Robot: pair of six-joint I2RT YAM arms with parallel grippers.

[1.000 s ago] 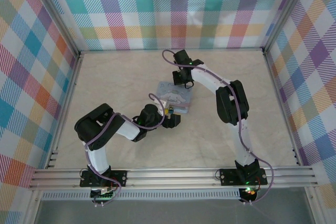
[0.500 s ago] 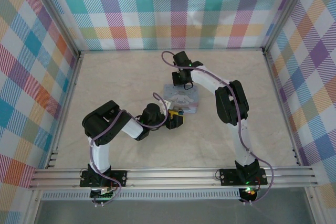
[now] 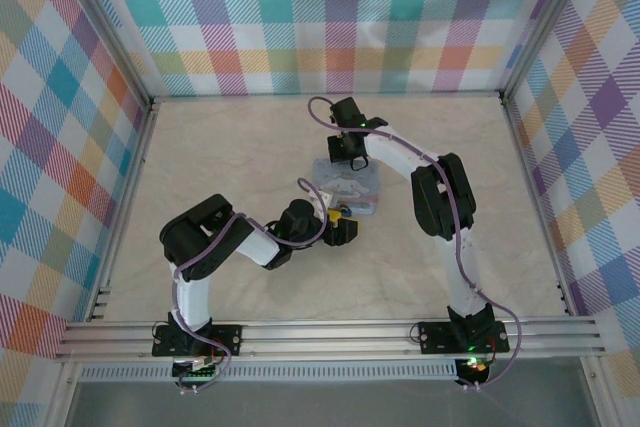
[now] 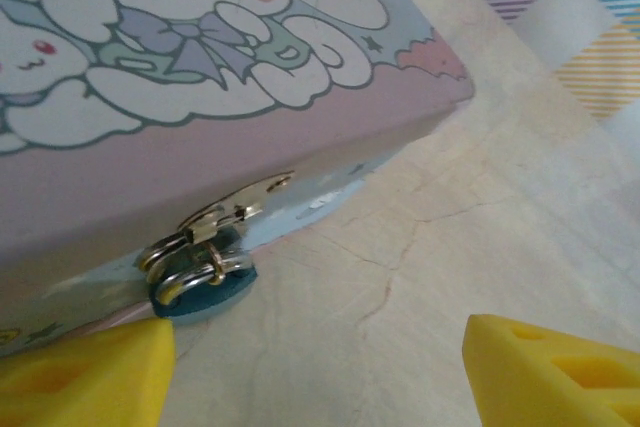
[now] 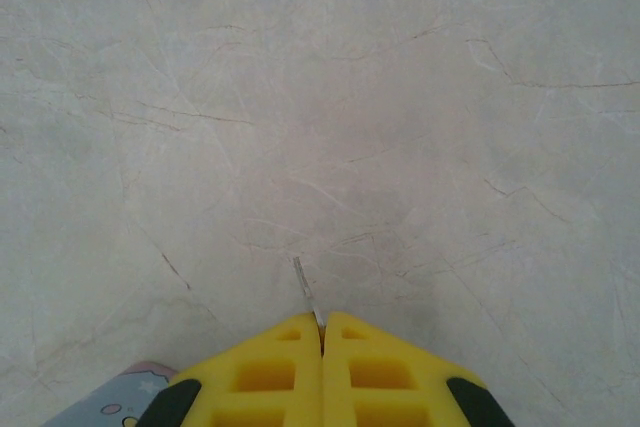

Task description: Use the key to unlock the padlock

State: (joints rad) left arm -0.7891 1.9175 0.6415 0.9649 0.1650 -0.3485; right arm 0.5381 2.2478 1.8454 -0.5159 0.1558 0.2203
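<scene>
The right gripper (image 5: 322, 322) is pinched tight on the key (image 5: 308, 299) — only a thin blade pokes out — at the tin's (image 3: 360, 192) 12 o'clock. The left gripper (image 4: 315, 352) gapes empty at 6 o'clock, facing the padlock (image 4: 200, 282). Likely step: approach; next, the blade must find the keyhole.

Left arm (image 3: 215, 247) folded low, elbow tucked well behind the left gripper (image 4: 318, 372), its yellow fingers (image 4: 80, 372) spread wide with nothing between them. Right arm (image 3: 435, 192) stretched forward, right gripper (image 5: 322, 327) pointing down, pads pressed together, the key (image 5: 307, 289) poking out at the tips.
</scene>
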